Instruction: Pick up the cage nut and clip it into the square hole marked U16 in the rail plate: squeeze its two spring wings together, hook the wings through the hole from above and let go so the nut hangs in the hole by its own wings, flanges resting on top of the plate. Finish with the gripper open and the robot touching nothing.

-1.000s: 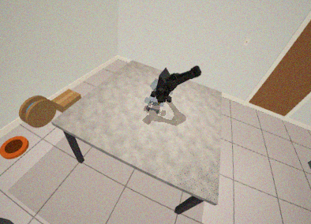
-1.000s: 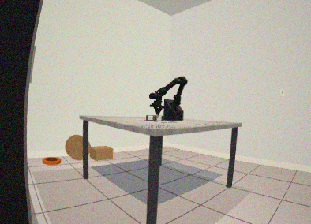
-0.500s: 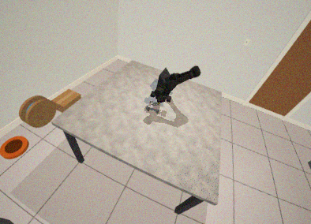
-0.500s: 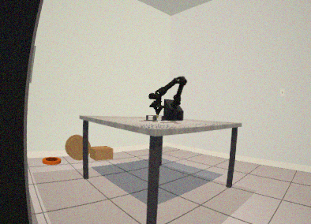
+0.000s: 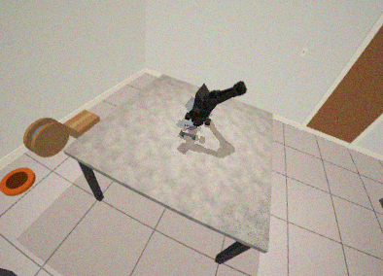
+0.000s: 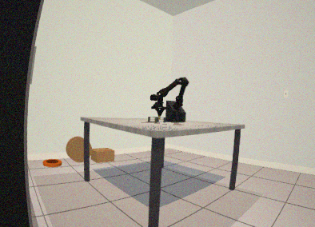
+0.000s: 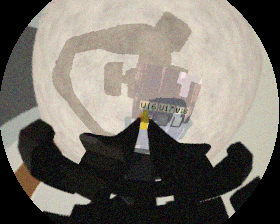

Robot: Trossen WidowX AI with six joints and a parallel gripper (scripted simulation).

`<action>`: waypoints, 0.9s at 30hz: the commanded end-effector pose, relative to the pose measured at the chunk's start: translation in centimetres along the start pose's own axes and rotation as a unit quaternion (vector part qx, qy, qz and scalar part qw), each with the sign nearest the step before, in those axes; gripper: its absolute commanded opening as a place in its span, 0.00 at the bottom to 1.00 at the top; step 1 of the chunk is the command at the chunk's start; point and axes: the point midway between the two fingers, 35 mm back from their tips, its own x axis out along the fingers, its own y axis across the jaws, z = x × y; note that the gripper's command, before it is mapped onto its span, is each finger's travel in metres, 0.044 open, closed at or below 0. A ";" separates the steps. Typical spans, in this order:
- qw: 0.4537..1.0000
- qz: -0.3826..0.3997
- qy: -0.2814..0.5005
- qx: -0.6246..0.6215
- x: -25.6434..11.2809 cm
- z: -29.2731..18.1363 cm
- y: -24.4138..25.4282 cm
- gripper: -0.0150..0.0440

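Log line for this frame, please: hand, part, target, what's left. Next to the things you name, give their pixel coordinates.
hand (image 5: 188, 123) (image 6: 159, 117) (image 7: 144, 119): shut on cage nut (image 7: 144, 123) | target: U16, nut at its label (image 7: 148, 106) | seating: cannot tell | left: release, withdraw

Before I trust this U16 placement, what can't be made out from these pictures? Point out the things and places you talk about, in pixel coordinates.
- Wings of the cage nut (image 7: 144, 120): too small and blurred in the wrist view, partly hidden by the pincer (image 7: 145, 119) (image 6: 159, 116).
- The U16 hole itself: in the wrist view, hidden or lost around the nut and fingertips, below the U16 label (image 7: 148, 106).
- Whether nut touches plate: too small in the exterior view; the arm (image 5: 201, 107) covers that spot from the top.
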 end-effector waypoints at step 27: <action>1.000 0.004 0.000 -0.002 0.1 0.0 -0.4 0.31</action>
